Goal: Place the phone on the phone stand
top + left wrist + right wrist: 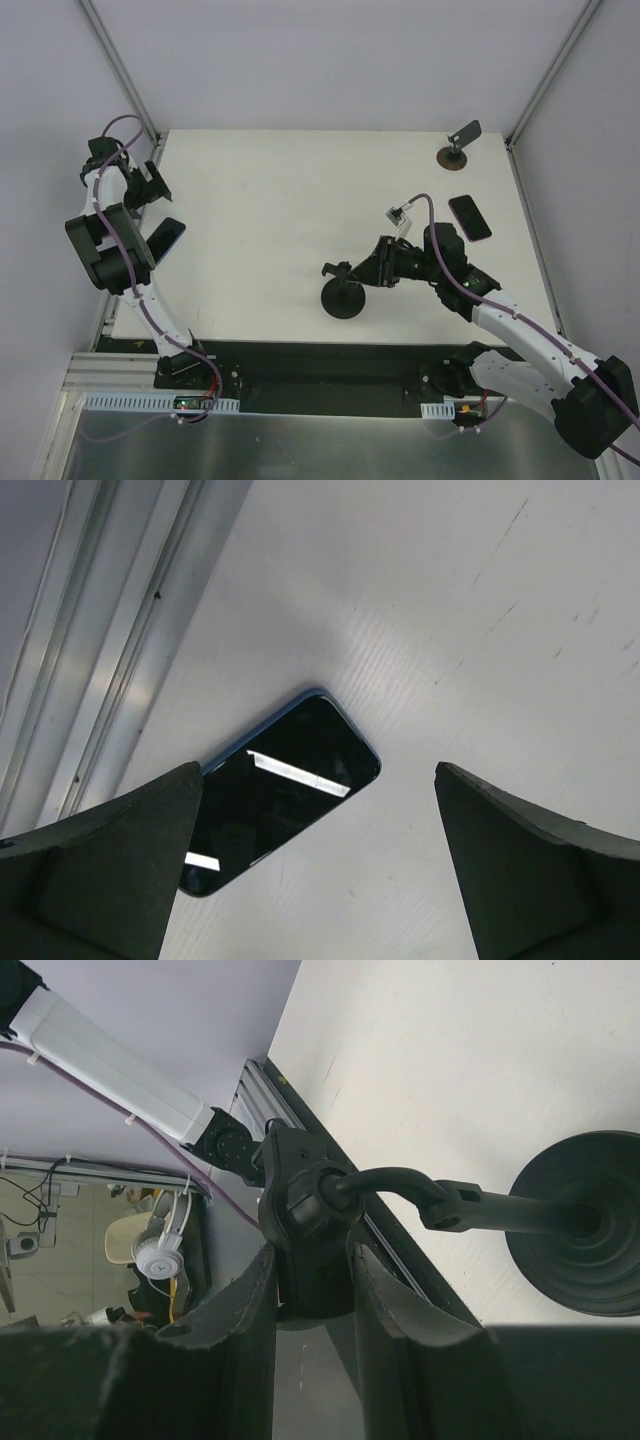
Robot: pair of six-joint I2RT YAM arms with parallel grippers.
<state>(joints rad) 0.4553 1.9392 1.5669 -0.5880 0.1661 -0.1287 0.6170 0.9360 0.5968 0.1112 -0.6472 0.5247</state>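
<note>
Left claw [318, 776]: spread wide with nothing between its fingers, hanging above the surface [280, 200] at its left edge.
Phone [285, 790]: lies flat, screen up, below the left claw and ahead of it. In the wrist view it sits off-centre toward the left finger, whose tip covers its near corner.
Long axis: runs on a slant in that view, from lower left to upper right, neither square to the line between the fingers nor along it (I judge a wrist turn is needed before closing on the long edges).
Right claw [315, 1260]: closed tight on the clamp head [305, 1200] of the phone stand [342, 298]. The bent stem runs from the fingers to the round base, which hangs above the surface near its front edge.
Nearer arm: the left one by far, since the phone is just under its claw and well apart from the right claw.
Coming move: the left claw probably has to shift toward its left finger, line up and drop. A thin, flat, glossy phone offers little edge to catch.
Not to confuse: the red-rimmed phone [470, 217] and the brown-based stand [458, 145], both beyond the right claw.
</note>
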